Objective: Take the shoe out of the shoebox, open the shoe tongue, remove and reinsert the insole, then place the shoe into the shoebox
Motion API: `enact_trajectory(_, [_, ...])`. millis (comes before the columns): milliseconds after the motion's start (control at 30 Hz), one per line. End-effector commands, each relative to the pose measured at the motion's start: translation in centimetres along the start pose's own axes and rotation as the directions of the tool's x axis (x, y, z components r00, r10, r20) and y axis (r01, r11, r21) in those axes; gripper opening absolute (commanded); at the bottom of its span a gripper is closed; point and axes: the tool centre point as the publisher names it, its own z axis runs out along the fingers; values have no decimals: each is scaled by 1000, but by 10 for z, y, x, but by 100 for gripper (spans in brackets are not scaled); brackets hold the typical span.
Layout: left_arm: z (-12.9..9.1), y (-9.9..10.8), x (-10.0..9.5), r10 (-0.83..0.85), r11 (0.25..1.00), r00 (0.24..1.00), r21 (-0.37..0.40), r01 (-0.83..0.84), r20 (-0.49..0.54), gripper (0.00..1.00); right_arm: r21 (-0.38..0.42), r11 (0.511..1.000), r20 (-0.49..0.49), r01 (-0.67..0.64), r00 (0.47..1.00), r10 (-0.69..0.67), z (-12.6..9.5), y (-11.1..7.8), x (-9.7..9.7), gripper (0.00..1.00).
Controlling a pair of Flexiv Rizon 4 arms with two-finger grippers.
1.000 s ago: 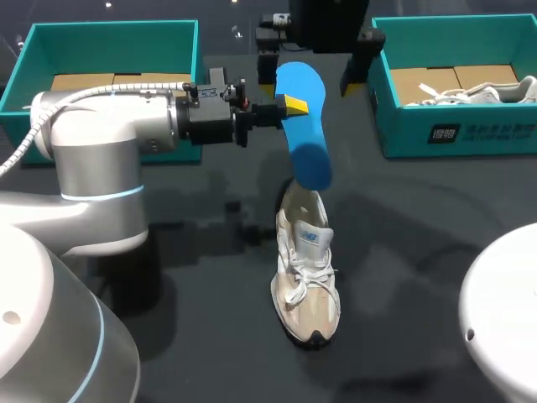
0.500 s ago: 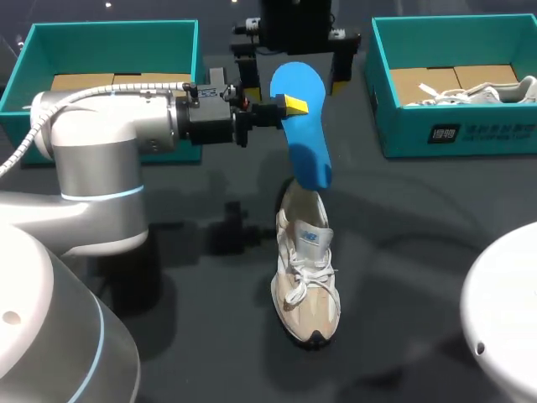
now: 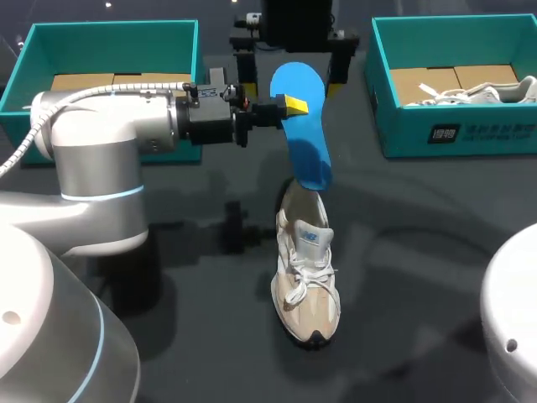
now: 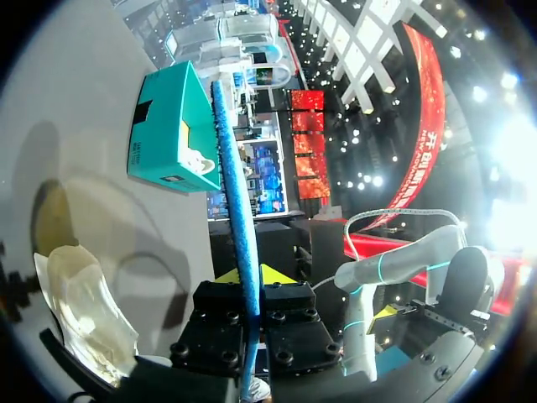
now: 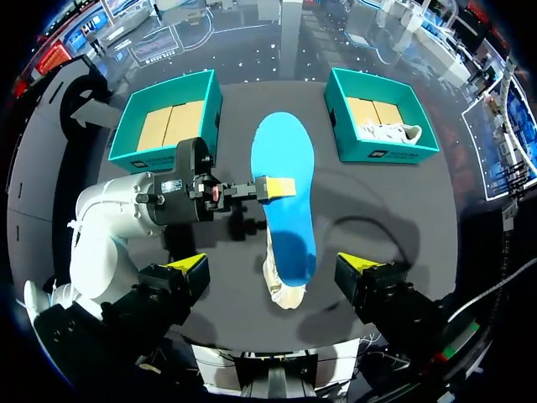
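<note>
My left gripper (image 3: pixel 293 105) comes in from the left and is shut on the edge of a blue insole (image 3: pixel 302 134), held tilted in the air with its lower end over the heel of the shoe (image 3: pixel 306 281). The beige and white shoe stands on the dark table, toe towards me. In the left wrist view the insole (image 4: pixel 236 201) runs edge-on between my yellow fingertips (image 4: pixel 228 274), with the shoe (image 4: pixel 84 311) below. My right gripper (image 3: pixel 289 74) hangs open above and behind the insole. From it the insole (image 5: pixel 285 193) and the shoe (image 5: pixel 279 295) lie straight below, between its fingers (image 5: pixel 189 269).
A teal shoebox (image 3: pixel 25 63) lined with cardboard stands at the back left. A second teal shoebox (image 3: pixel 436 134) at the back right holds a white shoe (image 3: pixel 482 92). Bare table lies around the shoe on both sides.
My right gripper has swung left along the back of the table and now sits centred behind the insole. The left gripper and the insole have barely shifted.
</note>
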Motion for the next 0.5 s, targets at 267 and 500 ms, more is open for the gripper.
enact_trajectory(267, [1, 0, 0, 0, 1000, 1000, 2, 0, 1, 0, 63, 994, -235, -85, 967, 97, 9, 10, -61, 100])
enact_trajectory(500, [1, 0, 0, 0, 1000, 1000, 2, 0, 1, 0, 134, 982, -421, -132, 889, 177, 25, 7, -85, 100])
